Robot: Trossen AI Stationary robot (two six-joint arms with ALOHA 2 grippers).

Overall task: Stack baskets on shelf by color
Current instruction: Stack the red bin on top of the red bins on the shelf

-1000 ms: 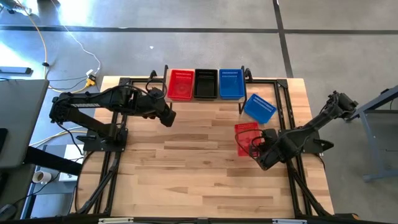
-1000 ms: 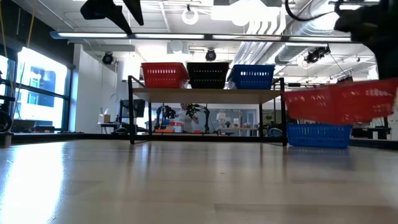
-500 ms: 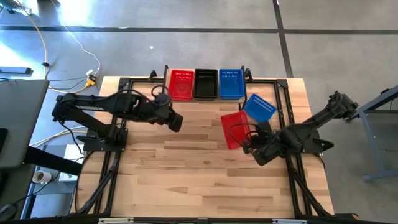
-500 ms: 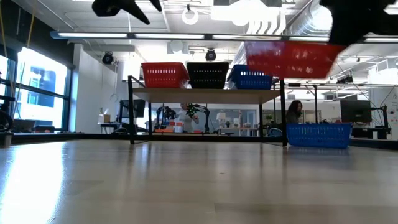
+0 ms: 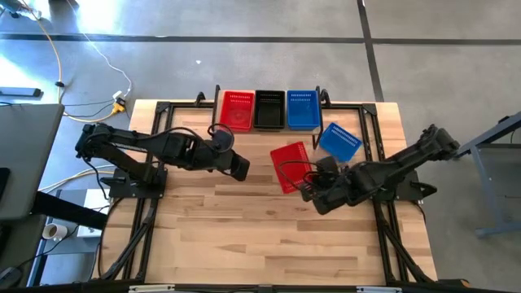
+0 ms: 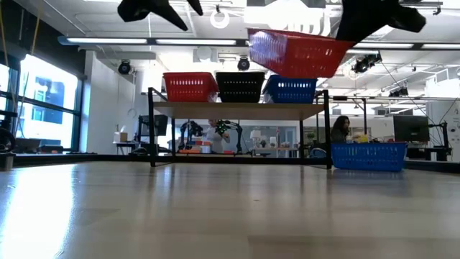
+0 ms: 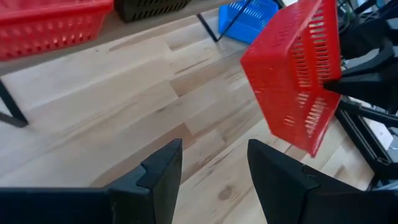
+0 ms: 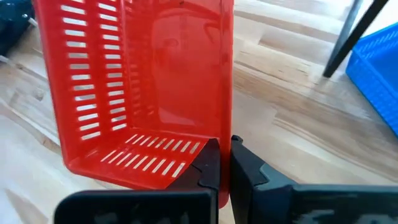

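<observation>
Our right end effector pinches the rim of a light, stiff red basket; our left end effector gapes empty.

— Shelf status?
— Three baskets in a row on it: red basket, black basket, blue basket.
— Right arm?
— Right gripper sits at a second red basket, tilted, near table centre.
— Other items?
— Another blue basket lies angled on the table, right of the shelf.
— Left arm?
— Left gripper reaches toward the middle, carrying nothing.
</observation>
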